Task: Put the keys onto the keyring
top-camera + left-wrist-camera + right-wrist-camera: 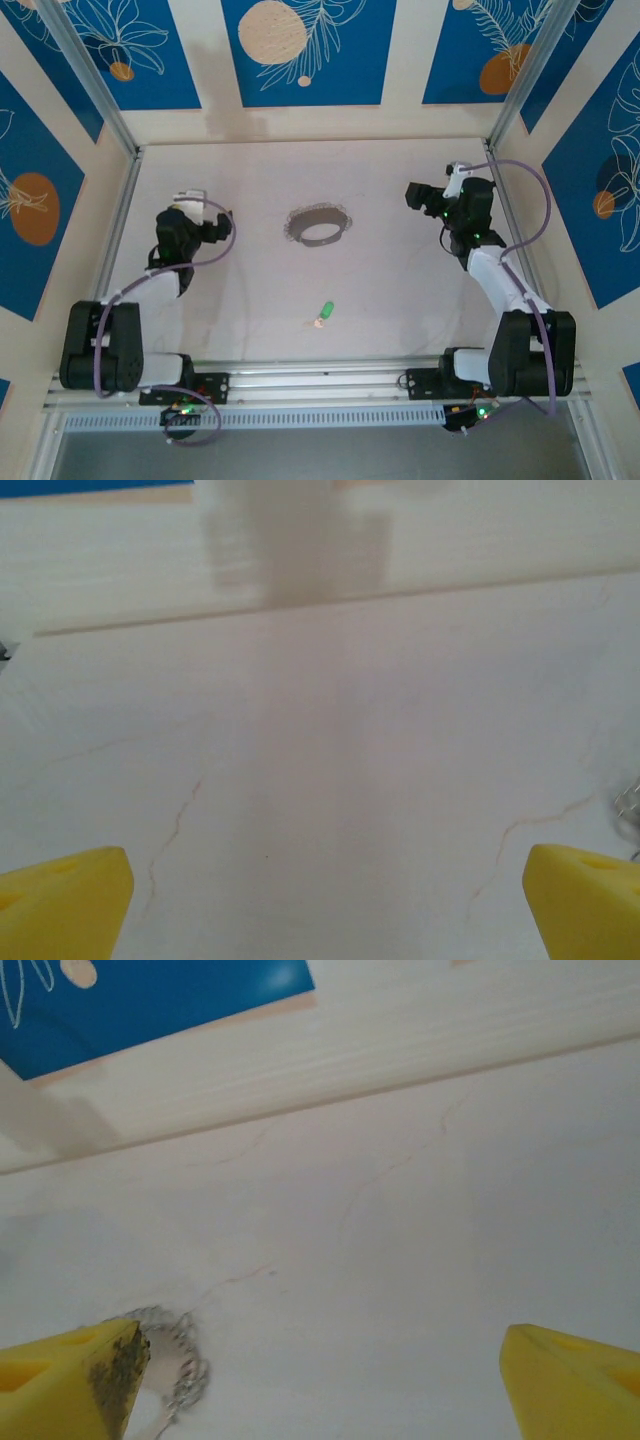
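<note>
Loop of floppy grey beaded chain [320, 224] sits on the table between the two hands; tiny green-headed tan key [325, 312] lies slanted behind both spread-open jaws, roughly midway.

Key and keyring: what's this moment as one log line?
key: loose on table; keyring: lying apart; left hand: open, empty; right hand: open, empty

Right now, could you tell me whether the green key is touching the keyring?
Apart: the top view shows bare table between the key and the keyring.
</note>
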{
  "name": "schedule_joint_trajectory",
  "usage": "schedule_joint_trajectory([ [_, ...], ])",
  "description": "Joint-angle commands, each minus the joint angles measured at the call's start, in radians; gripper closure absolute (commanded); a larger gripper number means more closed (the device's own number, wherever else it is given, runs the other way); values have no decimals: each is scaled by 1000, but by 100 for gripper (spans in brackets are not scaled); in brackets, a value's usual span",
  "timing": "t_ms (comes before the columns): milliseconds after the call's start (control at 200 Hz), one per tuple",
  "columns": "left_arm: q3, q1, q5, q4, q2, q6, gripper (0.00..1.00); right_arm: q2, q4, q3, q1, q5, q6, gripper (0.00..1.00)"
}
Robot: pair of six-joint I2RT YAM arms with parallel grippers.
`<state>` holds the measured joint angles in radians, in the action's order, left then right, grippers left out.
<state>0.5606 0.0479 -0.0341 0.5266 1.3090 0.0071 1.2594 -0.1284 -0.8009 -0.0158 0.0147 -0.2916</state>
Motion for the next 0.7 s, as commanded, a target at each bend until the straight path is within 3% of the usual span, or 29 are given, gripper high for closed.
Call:
schedule_joint_trajectory([
  [0,79,-8,-49,-178,-57,-107,0,-11,222,-32,20,-77,-87,10],
  [265,85,89,-163,-232,-138,-398,0,64,322,-65,140,-131,-166,17],
  [535,17,310,-74,-239,-143,-471,0,200,325,-77,253,-103,-284,31],
  [695,3,357,-40,-255,-123,-467,0,292,351,-143,314,-50,-324,35],
])
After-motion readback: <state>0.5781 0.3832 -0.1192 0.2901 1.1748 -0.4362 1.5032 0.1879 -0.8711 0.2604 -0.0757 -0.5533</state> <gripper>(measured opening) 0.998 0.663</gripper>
